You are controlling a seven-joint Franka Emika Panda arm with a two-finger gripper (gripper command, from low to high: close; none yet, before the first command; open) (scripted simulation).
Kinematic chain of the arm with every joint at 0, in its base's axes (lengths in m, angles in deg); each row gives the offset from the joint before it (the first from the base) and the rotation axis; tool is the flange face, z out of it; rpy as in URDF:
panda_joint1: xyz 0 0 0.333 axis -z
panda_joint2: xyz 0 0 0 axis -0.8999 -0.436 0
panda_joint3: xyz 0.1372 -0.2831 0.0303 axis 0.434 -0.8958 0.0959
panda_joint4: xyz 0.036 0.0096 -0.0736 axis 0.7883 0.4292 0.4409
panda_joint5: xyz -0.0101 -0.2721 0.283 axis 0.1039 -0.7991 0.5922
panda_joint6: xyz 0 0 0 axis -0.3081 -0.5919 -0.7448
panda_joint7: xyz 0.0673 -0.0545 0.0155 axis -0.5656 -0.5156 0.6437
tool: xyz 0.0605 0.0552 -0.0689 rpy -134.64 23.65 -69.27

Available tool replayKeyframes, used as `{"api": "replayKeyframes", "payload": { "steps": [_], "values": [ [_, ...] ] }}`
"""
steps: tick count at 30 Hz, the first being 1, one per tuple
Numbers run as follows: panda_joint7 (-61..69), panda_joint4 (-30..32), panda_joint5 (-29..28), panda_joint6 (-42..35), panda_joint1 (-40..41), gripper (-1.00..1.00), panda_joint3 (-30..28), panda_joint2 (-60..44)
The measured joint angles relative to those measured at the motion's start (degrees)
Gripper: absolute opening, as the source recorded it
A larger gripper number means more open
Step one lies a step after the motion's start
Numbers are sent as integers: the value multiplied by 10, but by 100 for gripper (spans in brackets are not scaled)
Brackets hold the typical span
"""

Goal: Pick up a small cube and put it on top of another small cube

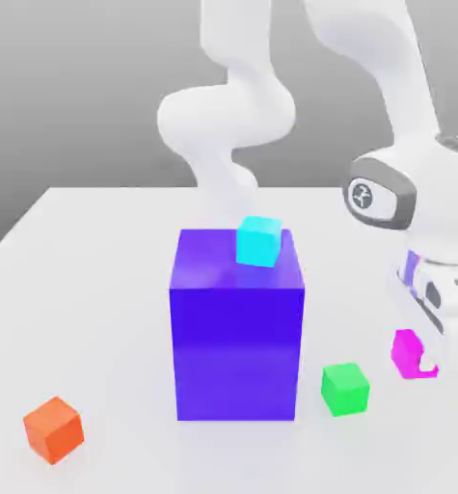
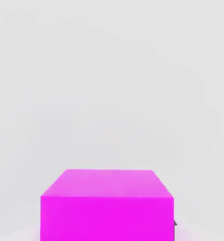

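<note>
The white surface (image 1: pixel 97 289) carries everything, and the biggest thing on it is a tall blue-violet block (image 1: pixel 237 333) with a cyan cube (image 1: pixel 259 241) resting on its top near the back edge. Next comes the white arm, reaching down at the exterior view's right with its gripper (image 1: pixel 423 352) low over the pink cube (image 1: pixel 407 352), which sits on the surface just beside the green cube (image 1: pixel 345 388) and well apart from the orange cube (image 1: pixel 53 428). Whether the jaws are clenched on the pink cube or only straddle it I cannot tell; the near finger hides part of it. The pink cube looks rigid, light and smooth-sided, probably a little slippery, so the sound hold is on two opposite flat faces, squarely at mid-height. It is a bright, even magenta with crisp edges, unmarked, about the size of the green and orange cubes.
</note>
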Motion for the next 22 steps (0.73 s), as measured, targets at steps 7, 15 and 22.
{"api": "replayKeyframes", "payload": {
  "steps": [7,15,22],
  "values": [
    [67,63,58,-30,32,-100,-24,94],
    [64,68,47,86,34,100,-33,-17],
    [64,68,47,87,33,100,-34,-18]
  ]
}}
